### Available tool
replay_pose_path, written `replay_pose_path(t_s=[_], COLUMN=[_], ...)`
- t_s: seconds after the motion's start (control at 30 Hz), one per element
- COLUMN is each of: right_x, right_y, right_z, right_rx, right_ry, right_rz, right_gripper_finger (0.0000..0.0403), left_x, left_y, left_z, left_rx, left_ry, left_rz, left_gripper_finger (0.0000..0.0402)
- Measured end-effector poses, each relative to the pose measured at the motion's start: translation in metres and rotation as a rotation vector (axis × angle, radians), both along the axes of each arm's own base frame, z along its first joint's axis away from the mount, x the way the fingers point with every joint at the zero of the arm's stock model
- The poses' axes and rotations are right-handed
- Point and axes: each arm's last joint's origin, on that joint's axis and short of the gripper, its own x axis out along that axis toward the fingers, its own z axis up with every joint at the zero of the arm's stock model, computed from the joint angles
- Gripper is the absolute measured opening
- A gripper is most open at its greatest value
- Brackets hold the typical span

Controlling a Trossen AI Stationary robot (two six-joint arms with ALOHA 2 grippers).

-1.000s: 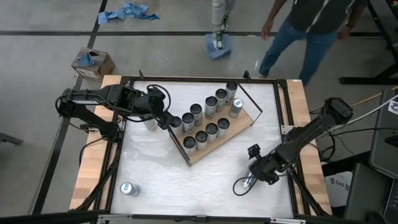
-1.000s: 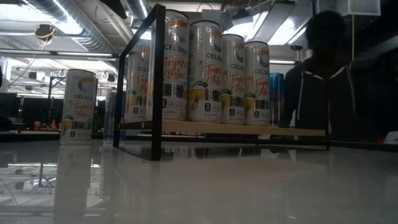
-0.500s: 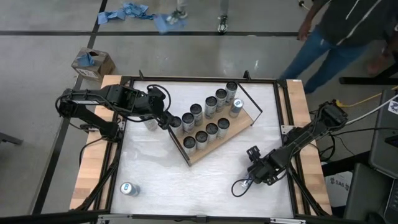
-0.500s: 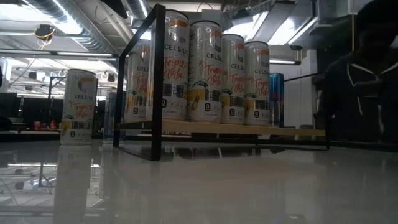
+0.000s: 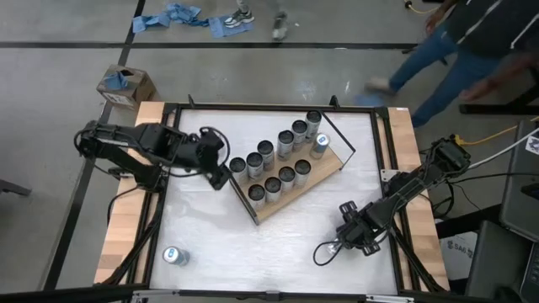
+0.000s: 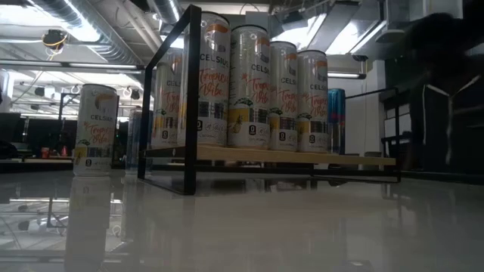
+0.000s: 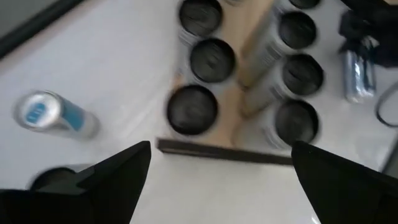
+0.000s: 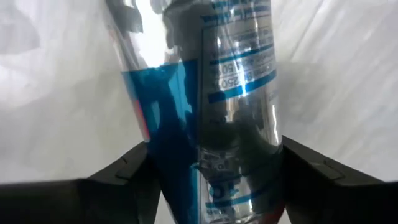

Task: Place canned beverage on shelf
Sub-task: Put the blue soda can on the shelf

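The shelf (image 5: pixel 324 172) holds upright cans; right end effector (image 5: pixel 338 245) clamps a fallen blue-and-silver can (image 8: pixel 211 99) (left end effector (image 5: pixel 221 174) gapes empty).

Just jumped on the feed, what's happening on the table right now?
The right gripper is down at the near right of the table with its fingers either side of a blue and silver can lying on its side. Whether the grip is firm I cannot tell. The shelf in the middle already carries eleven upright cans. The left gripper is open, empty, by the shelf's left end. Another can lies loose near the front left corner.
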Motion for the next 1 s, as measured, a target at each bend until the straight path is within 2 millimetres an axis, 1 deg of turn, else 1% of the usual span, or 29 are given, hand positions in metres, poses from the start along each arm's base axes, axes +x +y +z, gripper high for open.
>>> replay_pose_path(t_s=[0.1, 0.23, 0.33, 0.5, 0.6, 0.7, 1.0], right_x=[0.004, 0.011, 0.019, 0.030, 0.036, 0.042, 0.053], right_y=[0.002, 0.002, 0.001, -0.004, -0.009, -0.013, -0.024], right_z=[0.009, 0.020, 0.030, 0.042, 0.047, 0.051, 0.055], right_rx=[0.028, 0.082, 0.128, 0.151, 0.158, 0.172, 0.282], right_ry=[0.025, 0.061, 0.076, 0.061, 0.051, 0.040, 0.073], right_rz=[-0.006, -0.027, -0.052, -0.091, -0.118, -0.142, -0.200], right_gripper_finger=[0.0237, 0.0233, 0.0235, 0.0235, 0.0234, 0.0235, 0.0235], left_x=[-0.002, -0.003, 0.003, 0.022, 0.039, 0.058, 0.116], left_y=[-0.016, -0.037, -0.054, -0.080, -0.095, -0.108, -0.141], left_z=[0.000, 0.004, 0.007, -0.001, -0.013, -0.029, -0.092], left_rx=[-0.024, -0.065, -0.068, -0.026, 0.001, 0.009, 0.019], left_ry=[-0.013, -0.094, -0.178, -0.246, -0.251, -0.244, -0.224], left_rz=[-0.054, -0.108, -0.142, -0.193, -0.211, -0.216, -0.218], left_gripper_finger=[0.0379, 0.0379, 0.0379, 0.0379, 0.0379, 0.0379, 0.0379])
